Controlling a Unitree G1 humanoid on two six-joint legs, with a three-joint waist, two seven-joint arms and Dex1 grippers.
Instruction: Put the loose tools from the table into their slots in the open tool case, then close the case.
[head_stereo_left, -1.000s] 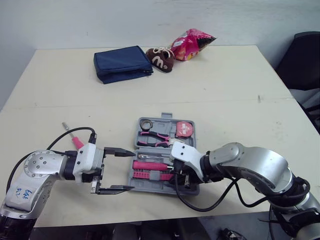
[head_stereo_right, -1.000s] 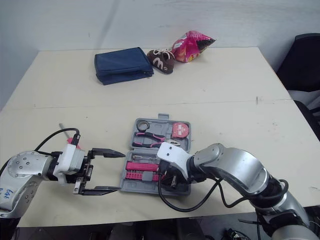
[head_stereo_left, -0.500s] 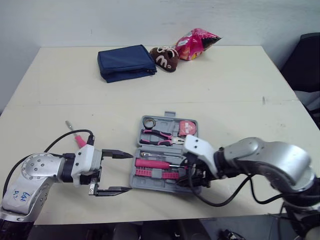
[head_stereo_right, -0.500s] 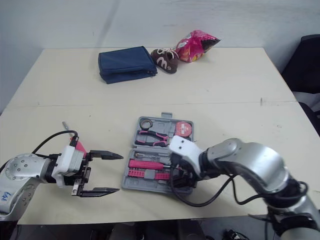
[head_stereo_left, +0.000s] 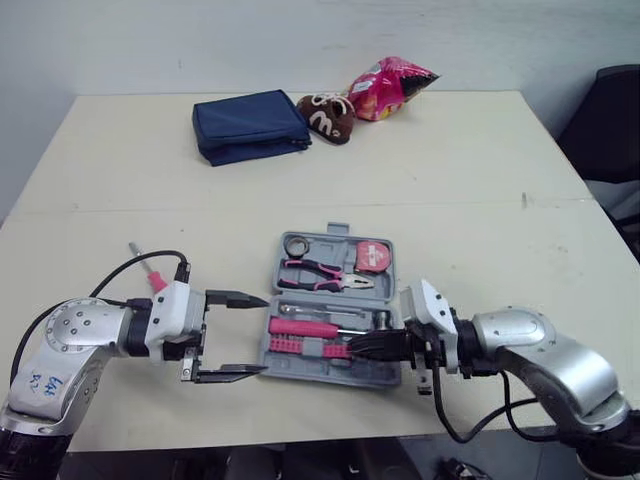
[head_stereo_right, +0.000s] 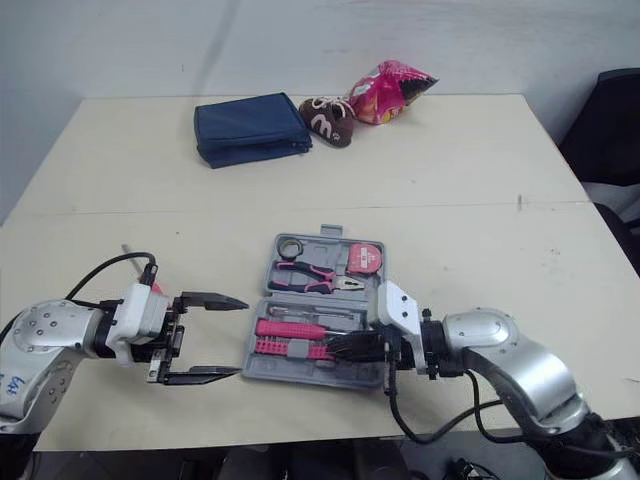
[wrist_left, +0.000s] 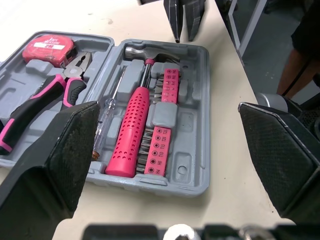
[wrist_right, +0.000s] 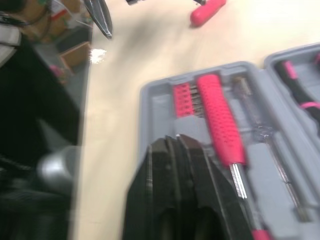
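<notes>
L gripper (head_stereo_left: 262, 335) at table front, fingers spread wide, empty, tips just off tool case (head_stereo_left: 336, 230) 9 o'clock edge. R gripper (head_stereo_left: 356, 347) at case's 4 o'clock, fingers pressed together, empty, near hammer (head_stereo_left: 305, 328) head end. Case open mid-table; pliers (head_stereo_left: 320, 272), tape measure (head_stereo_left: 372, 257) slotted. Loose screwdriver (head_stereo_left: 155, 281) on table, case's 9 o'clock, behind L gripper. Far, 11 o'clock: blue pouch (head_stereo_left: 248, 125).

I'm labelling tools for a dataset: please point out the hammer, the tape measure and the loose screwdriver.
hammer (wrist_left: 134, 131): left wrist view, on its pink handle.
tape measure (head_stereo_left: 372, 257): left eye view, on its red casing.
loose screwdriver (wrist_right: 206, 11): right wrist view, on its handle.
</notes>
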